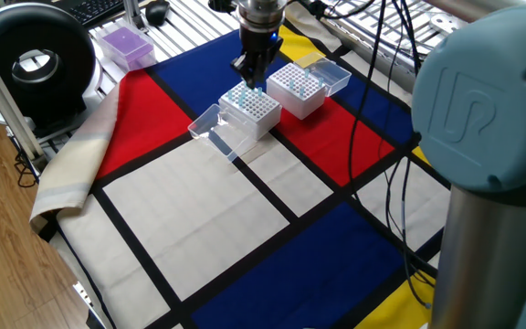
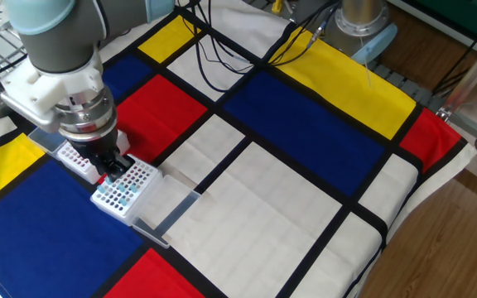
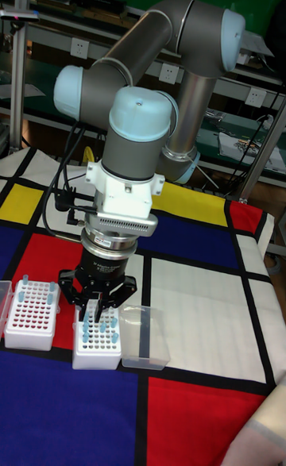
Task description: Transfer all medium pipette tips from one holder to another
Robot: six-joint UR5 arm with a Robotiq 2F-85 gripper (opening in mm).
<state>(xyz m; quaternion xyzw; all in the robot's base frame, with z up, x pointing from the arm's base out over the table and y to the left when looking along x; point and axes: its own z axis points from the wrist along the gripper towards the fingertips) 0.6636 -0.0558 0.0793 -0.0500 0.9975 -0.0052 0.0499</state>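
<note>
Gripper over rack w/ tips
Arm vertical, wrist pointing straight down; fingers close together above tips in near rack; grip unclear. 2nd rack beside.

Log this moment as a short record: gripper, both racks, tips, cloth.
gripper: over the rack with blue tips, fingertips down among its back rows; open or shut cannot be told
tip rack: white, holds pale blue tips, clear lid open beside it
other rack: white, next to the first, a few tips at its corners
cloth: red, blue, yellow, white blocks with black lines
</note>
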